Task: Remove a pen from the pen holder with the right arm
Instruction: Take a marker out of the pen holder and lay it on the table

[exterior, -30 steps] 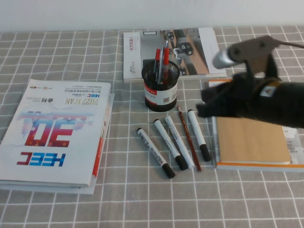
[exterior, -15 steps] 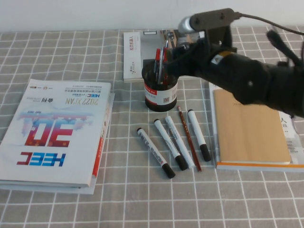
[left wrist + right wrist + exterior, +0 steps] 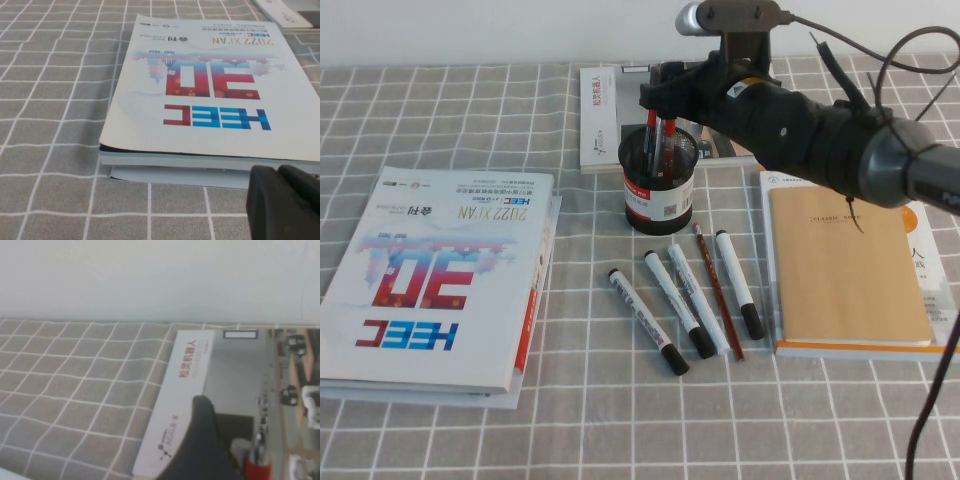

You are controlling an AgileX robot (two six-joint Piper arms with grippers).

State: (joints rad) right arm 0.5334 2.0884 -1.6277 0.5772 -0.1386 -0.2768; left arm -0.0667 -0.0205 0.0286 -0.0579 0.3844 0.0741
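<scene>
A: Right gripper (image 3: 662, 98)?
B: Hangs right above the holder (image 3: 658, 200), level with the pen tops. Stands open, jaws apart, gripping nothing.

A: Touching the pens (image 3: 653, 128)?
B: Hard to tell from the high view. Sits very close to the red tops. In the right wrist view, shows one dark finger (image 3: 200, 445) just beside a red cap (image 3: 257, 467), not clamped on it.

A: And the pens themselves?
B: Stand in the holder, roughly upright, tops poking above the rim. All inside it.

A: Holder's place?
B: Near mid-table on the checked cloth (image 3: 620, 430), upright. Just in front of a magazine (image 3: 610, 120), and left of a brown notebook (image 3: 845, 270).

A: Anything else nearby?
B: Lying on the cloth in front of the holder: four markers (image 3: 677, 303) and a pencil (image 3: 718, 292), side by side, slightly slanted, apart from the holder. Further left, a HEEC book (image 3: 440, 280) on top of a stack.

A: Left gripper (image 3: 282, 200)?
B: Shows only in the left wrist view, low over the cloth, near the book's edge. Open or closed: cannot tell.

A: Right arm (image 3: 820, 140)?
B: Reaches in from the right, over the notebook's far corner, with a cable (image 3: 880, 60) looping above it.
</scene>
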